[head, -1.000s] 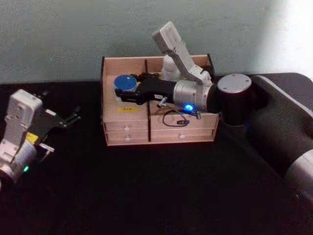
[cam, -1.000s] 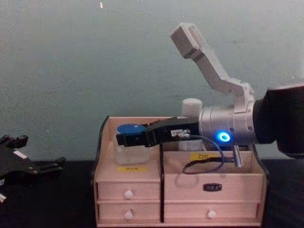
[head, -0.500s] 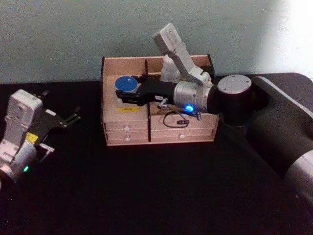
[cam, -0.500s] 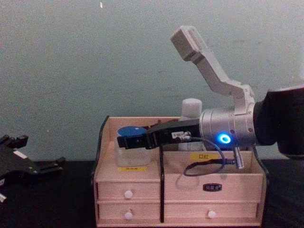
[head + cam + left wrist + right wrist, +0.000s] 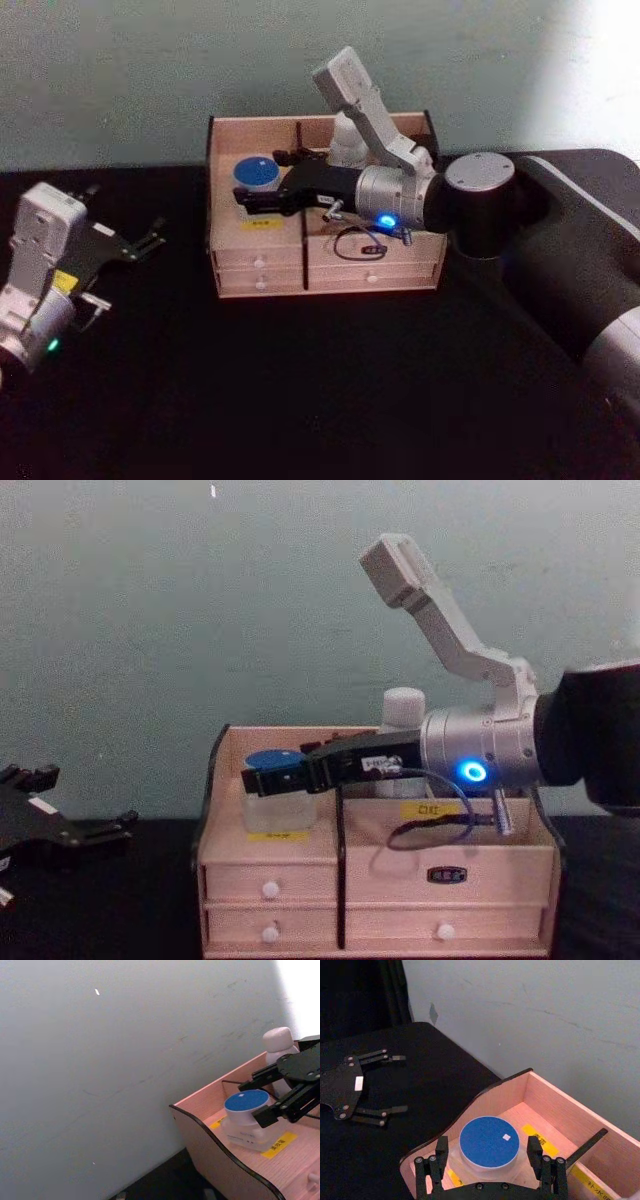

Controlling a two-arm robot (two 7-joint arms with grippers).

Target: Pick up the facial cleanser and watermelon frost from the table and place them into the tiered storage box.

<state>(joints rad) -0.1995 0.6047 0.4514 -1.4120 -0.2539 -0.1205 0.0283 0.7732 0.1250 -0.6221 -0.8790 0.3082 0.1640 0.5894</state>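
Note:
The watermelon frost point(image 5: 488, 1142), a frosted jar with a blue lid, stands in the front left top compartment of the tiered storage box point(image 5: 330, 272). My right gripper point(image 5: 487, 1143) is open, with a finger on each side of the jar and a gap to both. In the chest view the jar point(image 5: 268, 798) sits behind the box's point(image 5: 400, 880) front lip, with the right gripper point(image 5: 262, 778) at lid height. The facial cleanser point(image 5: 345, 140), a white bottle, stands upright in the back right compartment and shows again point(image 5: 403, 712) behind the arm. My left gripper point(image 5: 122, 215) rests open at the far left.
The box stands at the back of a black table point(image 5: 300, 400), close to a pale wall point(image 5: 120, 80). My right arm point(image 5: 480, 205) reaches across the box's right half. Bare tabletop lies in front of the box and between it and the left gripper.
The jar has sunk slightly into the left compartment. The fingers that held it now stand apart from it. The left arm has not moved.

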